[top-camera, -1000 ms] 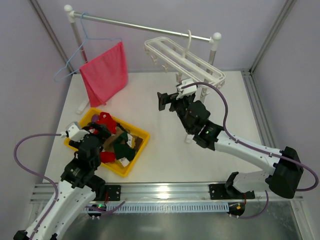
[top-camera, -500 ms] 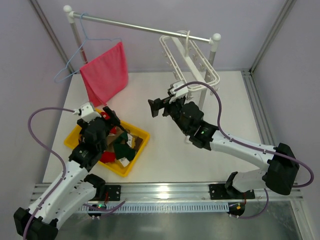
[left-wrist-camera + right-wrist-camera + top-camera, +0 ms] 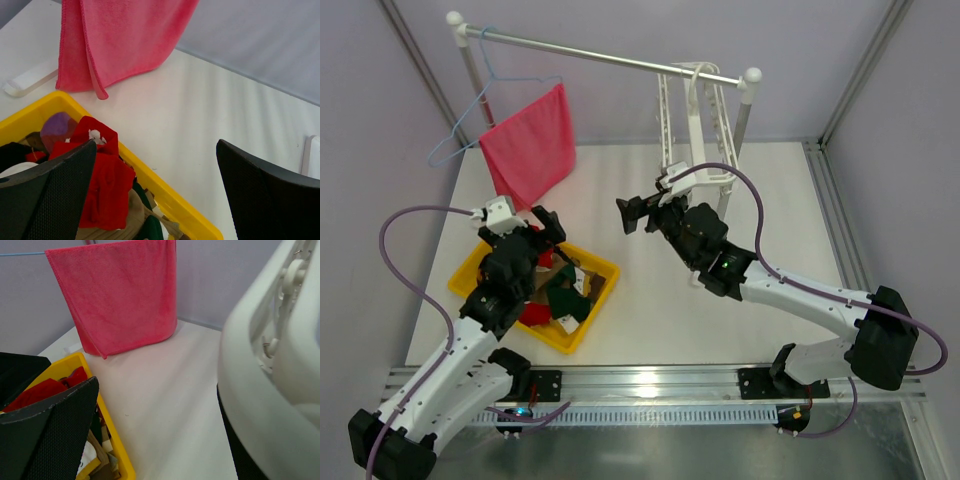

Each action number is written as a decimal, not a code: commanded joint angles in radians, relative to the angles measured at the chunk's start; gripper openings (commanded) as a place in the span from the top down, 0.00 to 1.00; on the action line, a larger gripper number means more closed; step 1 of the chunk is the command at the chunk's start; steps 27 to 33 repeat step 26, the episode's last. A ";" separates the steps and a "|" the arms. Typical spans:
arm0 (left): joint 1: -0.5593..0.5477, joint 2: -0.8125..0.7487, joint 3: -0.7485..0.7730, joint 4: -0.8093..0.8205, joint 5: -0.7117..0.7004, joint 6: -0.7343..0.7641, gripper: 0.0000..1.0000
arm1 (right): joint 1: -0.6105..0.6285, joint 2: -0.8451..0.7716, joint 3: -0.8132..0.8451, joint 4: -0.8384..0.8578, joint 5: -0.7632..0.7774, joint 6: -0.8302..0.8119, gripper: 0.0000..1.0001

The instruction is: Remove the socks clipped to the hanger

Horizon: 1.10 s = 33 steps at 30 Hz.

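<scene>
The job looks all but finished. The hanger (image 3: 692, 120) hangs by its hook from the rail (image 3: 600, 52) at the back right of the bench (image 3: 650, 320), turned nearly edge-on to the overhead camera. No fabric shows on any of its bars or clips. In the right wrist view, the part of the frame close to the lens also shows bare clips. Because the frame is edge-on, its far side cannot be fully checked, so one hidden sock cannot be ruled out.

The socks (image 3: 555, 300) lie heaped in the yellow bin (image 3: 605, 268) at the front left of the bench. The heap includes red, dark green and tan-brown pieces, some with white. The left wrist view shows a red sock (image 3: 102, 190) on top, against the bin's far rim, and a small purple patch beside it that is too unclear to name.

The left claw (image 3: 535, 232) hovers over the bin with its jaws spread wide and nothing between them. The right claw (image 3: 638, 208) is just as wide apart and empty, between the bin and the hanger.

The pink-red cloth (image 3: 532, 145) hangs from the blue wire hanger (image 3: 460, 135), and no claw touches it.
</scene>
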<state>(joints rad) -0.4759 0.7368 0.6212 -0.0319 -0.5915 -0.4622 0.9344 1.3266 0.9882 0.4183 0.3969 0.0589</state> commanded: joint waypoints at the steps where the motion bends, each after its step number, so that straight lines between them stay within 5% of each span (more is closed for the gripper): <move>1: -0.001 -0.008 0.037 0.041 -0.019 0.026 0.00 | 0.004 -0.027 0.003 0.059 -0.001 0.001 0.00; 33: -0.001 -0.025 0.014 0.053 -0.017 0.051 0.00 | 0.006 -0.030 0.001 0.060 0.013 -0.007 0.00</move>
